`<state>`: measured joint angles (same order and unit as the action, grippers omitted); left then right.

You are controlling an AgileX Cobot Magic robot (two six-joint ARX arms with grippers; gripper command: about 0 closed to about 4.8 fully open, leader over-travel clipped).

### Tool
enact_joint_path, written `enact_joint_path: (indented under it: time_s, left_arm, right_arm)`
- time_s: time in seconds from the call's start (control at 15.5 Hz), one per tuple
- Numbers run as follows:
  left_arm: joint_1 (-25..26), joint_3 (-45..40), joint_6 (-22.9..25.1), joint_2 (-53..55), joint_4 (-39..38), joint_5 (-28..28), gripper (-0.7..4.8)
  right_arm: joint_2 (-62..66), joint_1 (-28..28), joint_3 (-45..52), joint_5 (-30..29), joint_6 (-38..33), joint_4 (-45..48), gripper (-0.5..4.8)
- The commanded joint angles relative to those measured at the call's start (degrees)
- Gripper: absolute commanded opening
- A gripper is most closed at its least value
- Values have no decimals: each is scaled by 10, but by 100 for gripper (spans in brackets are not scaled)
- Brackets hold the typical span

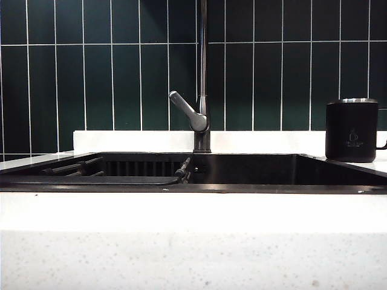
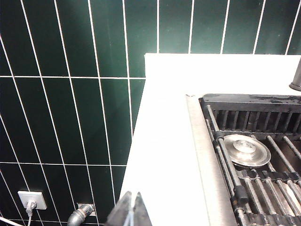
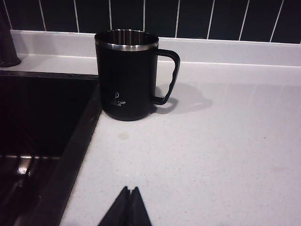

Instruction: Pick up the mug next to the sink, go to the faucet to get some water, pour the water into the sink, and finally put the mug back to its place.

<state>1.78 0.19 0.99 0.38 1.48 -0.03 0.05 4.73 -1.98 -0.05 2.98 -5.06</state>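
Faucet [image 1: 202, 72] top cut off; mug [image 1: 352, 130] logo unreadable.

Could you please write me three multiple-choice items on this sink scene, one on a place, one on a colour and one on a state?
1. Where does the mug stand?
A. Inside the sink
B. On the white counter beside the sink's right edge
C. Under the faucet

2. What colour is the mug's outside?
A. Matte black
B. White
C. Red

3. How do the left pincer and right pincer stand?
A. Both open
B. Right shut on the mug
C. Both shut, holding nothing

Answers: 1 B, since the exterior view shows it on the counter just right of the sink, clear of the faucet. 2 A, black body with a shiny metal rim. 3 C, each wrist view shows the fingertips meeting, far from the mug.
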Motion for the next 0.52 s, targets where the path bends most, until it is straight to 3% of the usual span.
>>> enact_joint_path:
  time_s: [0.06, 0.39, 0.52]
  left_arm:
    - [0, 3, -16, 0, 13, 5, -6]
    - [0, 2, -25, 0, 7, 26, -6]
    - [0, 2, -29, 0, 7, 28, -6]
  right_arm:
    - [-2, 0, -3, 1, -2, 10, -1]
    - [-2, 0, -3, 1, -2, 23, -1]
    - [-2, 0, -3, 1, -44, 41, -1]
